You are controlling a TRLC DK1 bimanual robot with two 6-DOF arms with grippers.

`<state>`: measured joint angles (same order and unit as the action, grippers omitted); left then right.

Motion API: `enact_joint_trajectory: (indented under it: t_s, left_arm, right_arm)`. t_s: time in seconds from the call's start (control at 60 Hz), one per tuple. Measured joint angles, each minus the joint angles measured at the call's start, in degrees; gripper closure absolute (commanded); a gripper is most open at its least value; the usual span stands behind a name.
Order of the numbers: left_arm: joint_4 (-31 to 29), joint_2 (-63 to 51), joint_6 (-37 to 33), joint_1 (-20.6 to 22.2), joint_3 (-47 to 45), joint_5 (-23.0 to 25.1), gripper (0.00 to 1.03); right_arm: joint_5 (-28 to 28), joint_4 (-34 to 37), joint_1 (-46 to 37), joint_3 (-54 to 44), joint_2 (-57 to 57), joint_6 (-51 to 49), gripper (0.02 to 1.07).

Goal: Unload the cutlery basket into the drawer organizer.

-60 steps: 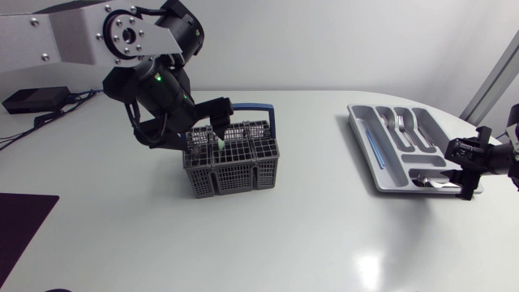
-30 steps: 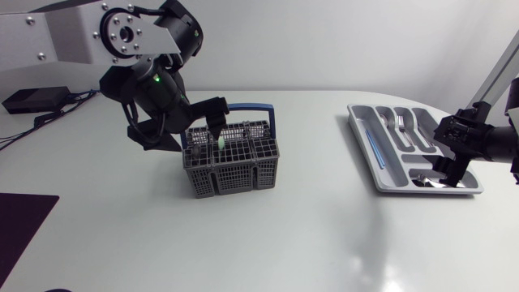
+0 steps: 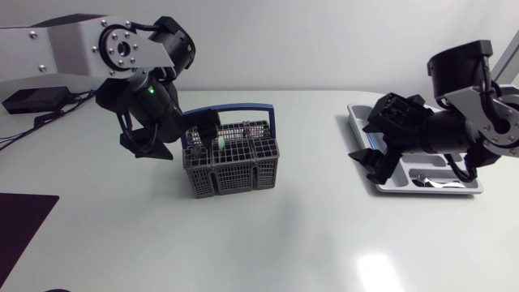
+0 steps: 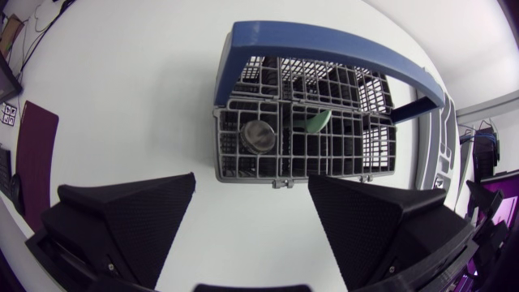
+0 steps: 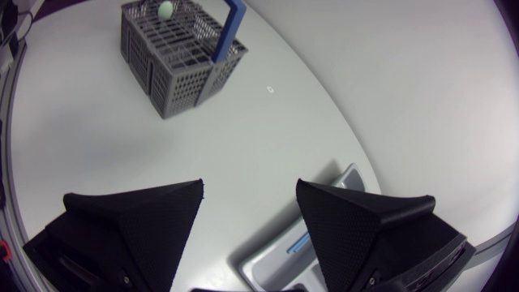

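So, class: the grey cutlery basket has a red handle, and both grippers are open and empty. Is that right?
No: the grey cutlery basket has a blue handle, as the left wrist view shows. The left gripper and right gripper are indeed open and empty.

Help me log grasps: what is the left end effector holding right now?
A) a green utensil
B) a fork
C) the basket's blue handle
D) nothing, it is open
D: the left end effector stands open and empty, with the cutlery basket ahead of it, untouched.
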<state>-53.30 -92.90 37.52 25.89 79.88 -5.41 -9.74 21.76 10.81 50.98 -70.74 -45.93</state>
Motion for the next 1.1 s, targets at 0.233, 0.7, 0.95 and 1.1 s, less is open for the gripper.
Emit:
enact_joint_trajectory:
  t_s: [0.233,0.7,0.95,1.1]
  left_arm:
    - [4.0,3.2,-6.9,-1.9,-4.3,3.3,0.06]
    - [9.5,7.4,-21.0,-6.5,-11.7,10.3,0.06]
    - [10.6,7.8,-25.5,-8.2,-13.5,11.7,0.06]
    - [11.7,8.9,-28.7,-8.9,-15.5,12.5,0.06]
  right_arm:
    - [0.0,3.7,9.8,8.4,-4.6,15.8,0.24]
    - [-5.2,11.7,19.8,25.0,-18.4,34.4,0.24]
    - [-5.5,12.7,23.0,30.8,-23.6,42.2,0.24]
    - [-5.4,12.7,24.6,32.9,-25.8,45.5,0.24]
